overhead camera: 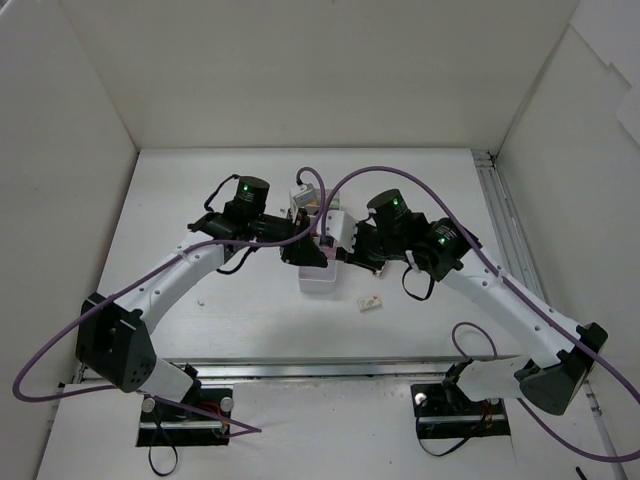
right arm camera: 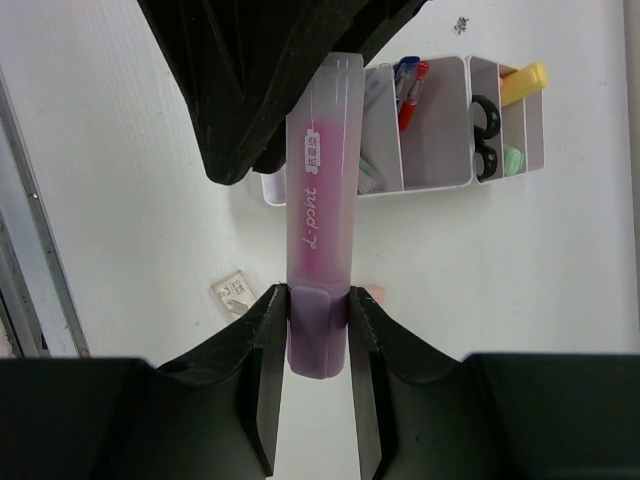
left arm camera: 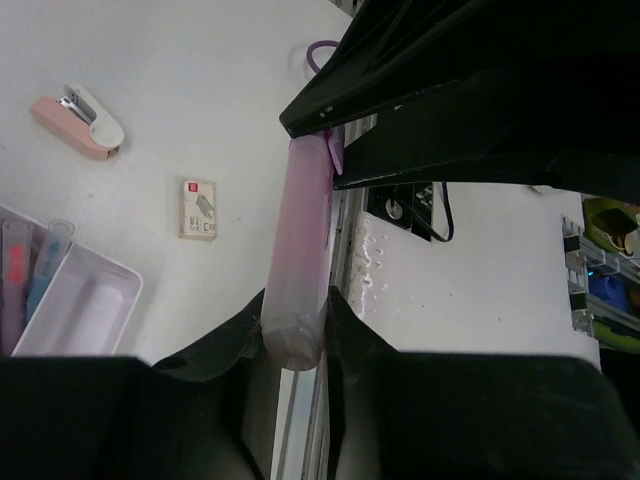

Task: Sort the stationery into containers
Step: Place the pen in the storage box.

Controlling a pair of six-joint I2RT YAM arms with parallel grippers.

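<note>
Purple highlighter (right arm camera: 320, 215) spans both grippers, long axis running between them. Left gripper (left arm camera: 295, 322) clamped on one end, right gripper (right arm camera: 318, 322) on other. Organiser tray (right arm camera: 430, 186) near.

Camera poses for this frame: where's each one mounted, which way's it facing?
Top external: fixed above and behind the bases, looking down at the table; both arms show, meeting over the organiser tray.
Left wrist: on the left arm, looking along the left fingers at the purple highlighter; right fingers beyond.
Right wrist: mirrored, right fingers gripping the purple highlighter, left fingers beyond.
Shared: both wrist views show highlighter and tray.
</note>
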